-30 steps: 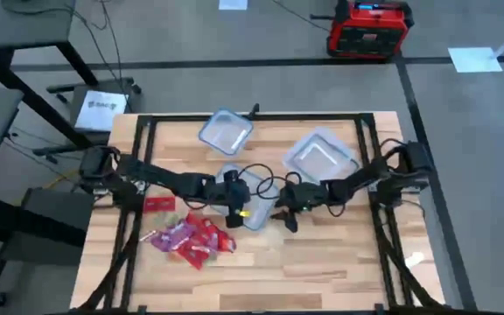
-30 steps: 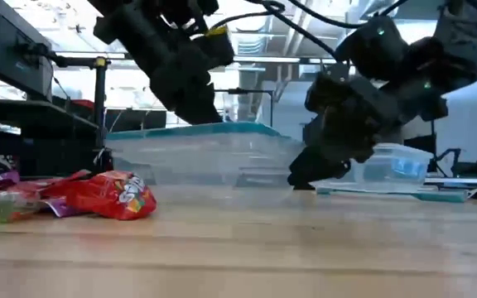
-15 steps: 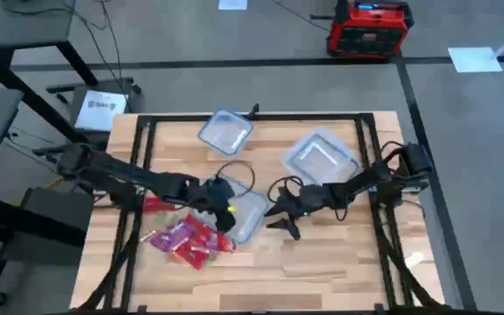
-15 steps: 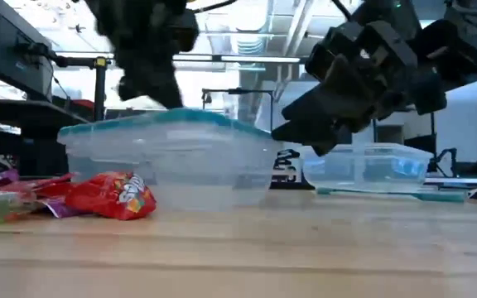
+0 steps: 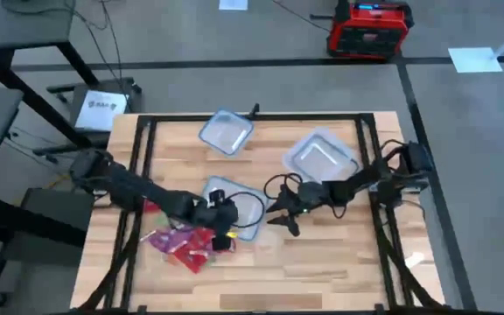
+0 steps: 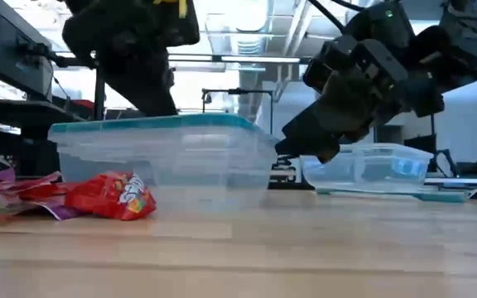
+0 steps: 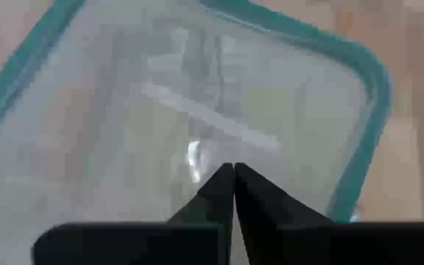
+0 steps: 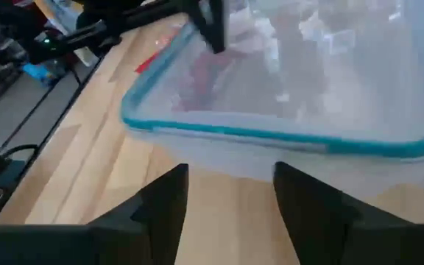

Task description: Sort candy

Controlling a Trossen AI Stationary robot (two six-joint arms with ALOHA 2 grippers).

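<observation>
A clear tub with a bluish rim (image 5: 239,203) (image 6: 164,157) stands open on the table's middle. Just left of it and nearer lies the candy (image 5: 186,243) (image 6: 110,194), a heap of red, pink and purple wrapped pieces. My left gripper (image 5: 220,219) (image 7: 232,177) is shut and slants down over the tub's near-left part. My right gripper (image 5: 280,217) (image 8: 230,202) is open, hanging above the table at the tub's right end (image 8: 271,151), its fingers apart from the wall. Through the tub the right wrist view shows the candy (image 8: 197,81). My left gripper's shut fingertips (image 7: 227,184) point slanting down from above into the open tub, over its floor (image 7: 197,132). Whether the tips touch the floor or a wall, I cannot tell.
Two more clear tubs stand at the far side, one at the far middle (image 5: 226,129) and one at the far right (image 5: 320,157) (image 6: 371,165). Black frame rails (image 5: 138,175) run along the table's left and right sides. Bare wood lies along the near edge (image 5: 304,271).
My left gripper has swung toward the table's left and near edge, toward the candy, tipping further down. The middle tub has slid along the table the same way and now stands beside the heap. My right gripper has lifted a little off the table, still open.
</observation>
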